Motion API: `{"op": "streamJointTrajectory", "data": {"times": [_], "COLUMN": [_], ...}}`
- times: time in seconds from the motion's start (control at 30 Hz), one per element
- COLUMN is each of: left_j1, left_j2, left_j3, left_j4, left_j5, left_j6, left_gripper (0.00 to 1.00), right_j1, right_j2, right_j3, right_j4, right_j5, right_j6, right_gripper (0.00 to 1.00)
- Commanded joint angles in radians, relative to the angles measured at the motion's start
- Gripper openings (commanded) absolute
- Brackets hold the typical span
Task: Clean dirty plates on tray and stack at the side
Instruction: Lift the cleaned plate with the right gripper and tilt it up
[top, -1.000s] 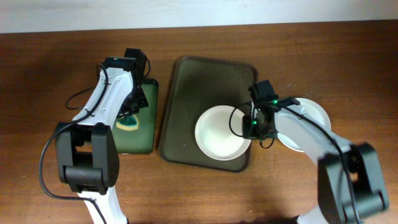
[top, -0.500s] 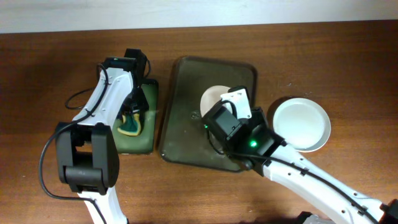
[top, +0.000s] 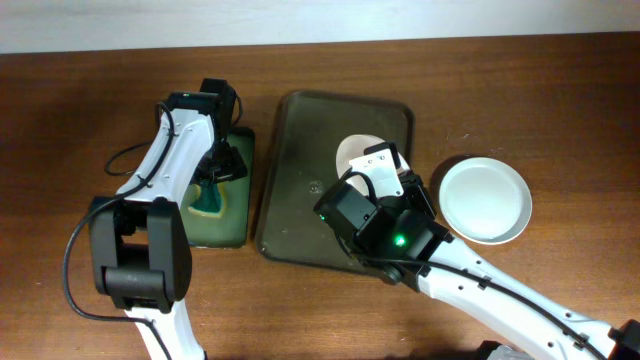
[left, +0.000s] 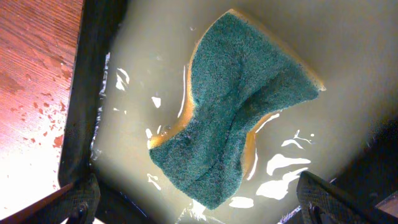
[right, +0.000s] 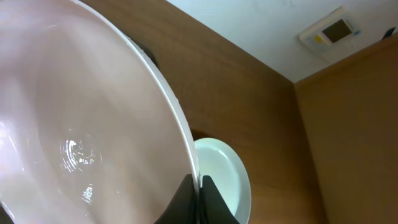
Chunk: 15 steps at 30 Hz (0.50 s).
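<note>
Wooden table (top: 80, 120) with dark tray (top: 295, 170), smaller green tray (top: 222, 232), and two white plates (top: 485, 200).

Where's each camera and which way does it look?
Overhead: above the table, looking down at the brown tray, green tray, side plate; both arms show.
Left wrist: on the left arm, looking down at the sponge in the green tray; open left jaws show.
Right wrist: on the right arm, looking along the held plate, pinched by the right jaws, toward the side plate.
Shared: overhead and right wrist show both plates.
</note>
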<state>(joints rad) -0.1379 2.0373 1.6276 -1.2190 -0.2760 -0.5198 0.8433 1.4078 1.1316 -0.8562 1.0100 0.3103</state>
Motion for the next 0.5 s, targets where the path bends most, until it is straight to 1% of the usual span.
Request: {"op": "streamJointTrajectory", "data": {"times": [0.0, 0.17, 0.33, 0.47], "left_j1": [0.005, 0.005, 0.005, 0.005], "left_j2": [-0.007, -0.007, -0.007, -0.007], "left_j3": [0.003, 0.003, 0.003, 0.003], "left_j4": [-0.004, -0.004, -0.004, -0.004], "left_j5": [0.0, 0.0, 0.0, 0.0], "left_j6": [0.002, 0.002, 0.001, 0.002], "left_gripper": [0.99, 0.99, 0.99, 0.99], "right_j1": [0.056, 0.178, 0.192, 0.192], "right_j2": [-0.015, -0.015, -0.015, -0.015], "right_j3": [0.019, 0.019, 0.019, 0.019], "right_j4": [-0.001, -0.015, -0.02, -0.021], "right_j5": [0.065, 0.278, 0.285, 0.286], "right_j6": [0.008, 0.008, 0.007, -0.026], "right_gripper": [0.04, 0.04, 0.04, 0.04]}}
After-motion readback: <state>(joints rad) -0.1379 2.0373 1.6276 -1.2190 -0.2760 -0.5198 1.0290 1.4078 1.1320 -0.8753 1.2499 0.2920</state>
